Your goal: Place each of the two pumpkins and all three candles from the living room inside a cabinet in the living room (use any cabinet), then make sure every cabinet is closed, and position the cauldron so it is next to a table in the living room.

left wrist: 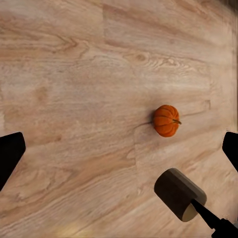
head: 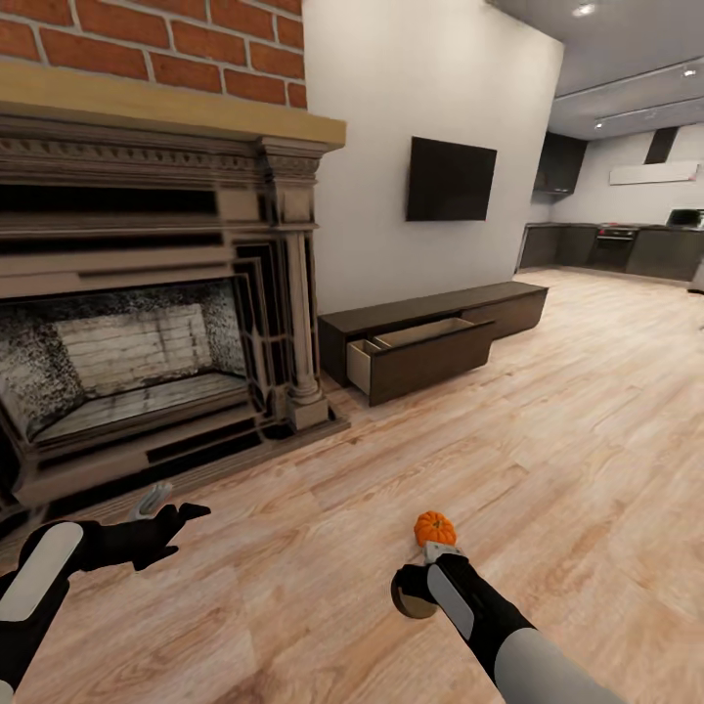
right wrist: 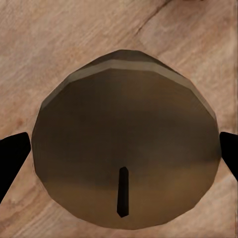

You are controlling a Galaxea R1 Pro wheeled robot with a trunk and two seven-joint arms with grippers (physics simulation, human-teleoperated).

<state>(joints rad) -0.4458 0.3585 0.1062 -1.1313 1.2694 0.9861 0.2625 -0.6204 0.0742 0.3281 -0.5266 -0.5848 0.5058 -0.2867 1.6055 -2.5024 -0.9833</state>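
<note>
My right tool (head: 422, 585), fingers spread wide, held a brown candle (right wrist: 126, 148). My left tool (head: 161, 513) was spread wide and held nothing.

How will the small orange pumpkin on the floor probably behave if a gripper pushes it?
The pumpkin is round and rests on the smooth wooden floor, so it would probably roll. Its ribbed, curved skin may slip out of a loose grip.

My right arm (head: 479, 611) hid part of the candle (head: 409, 594) in the head view. Picture edges cut off my left fingers (left wrist: 10, 153) and right fingers (right wrist: 12, 158). The kitchen (head: 626, 249) was plain to see in the background.
</note>
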